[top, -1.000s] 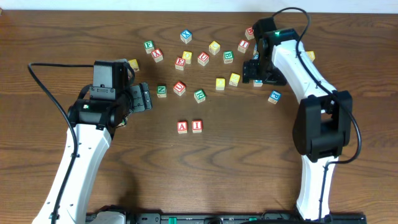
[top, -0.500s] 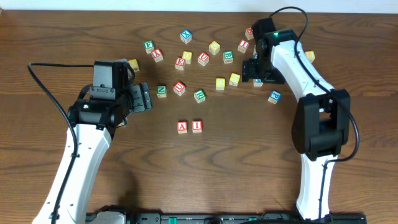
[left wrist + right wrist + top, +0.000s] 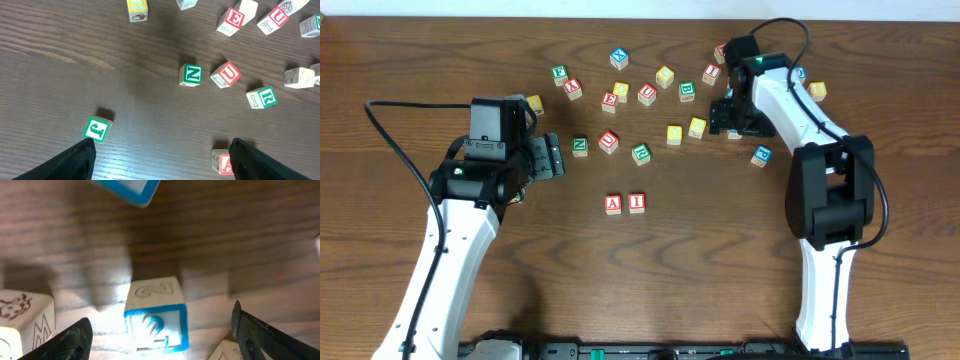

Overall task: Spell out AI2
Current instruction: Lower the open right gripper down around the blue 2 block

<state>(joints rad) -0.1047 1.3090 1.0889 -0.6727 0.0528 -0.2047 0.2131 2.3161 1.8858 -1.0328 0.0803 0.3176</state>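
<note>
The red A cube (image 3: 612, 204) and red I cube (image 3: 637, 203) sit side by side at the table's middle. The A cube also shows in the left wrist view (image 3: 220, 162), beside the right finger. The blue 2 cube (image 3: 156, 320) stands on the table between the spread fingers of my right gripper (image 3: 160, 332), untouched by either. From overhead my right gripper (image 3: 728, 118) hides most of it. My left gripper (image 3: 558, 157) is open and empty, left of the green N cube (image 3: 580, 146).
Several other lettered cubes lie scattered across the back of the table, among them yellow ones (image 3: 674, 133) and a blue-marked one (image 3: 761, 155). A green J cube (image 3: 96, 129) lies near my left finger. Another cube (image 3: 22, 320) sits just left of the 2 cube.
My right arm has shifted slightly left over the cubes at the back right. The left arm and the A and I cubes have not moved.
</note>
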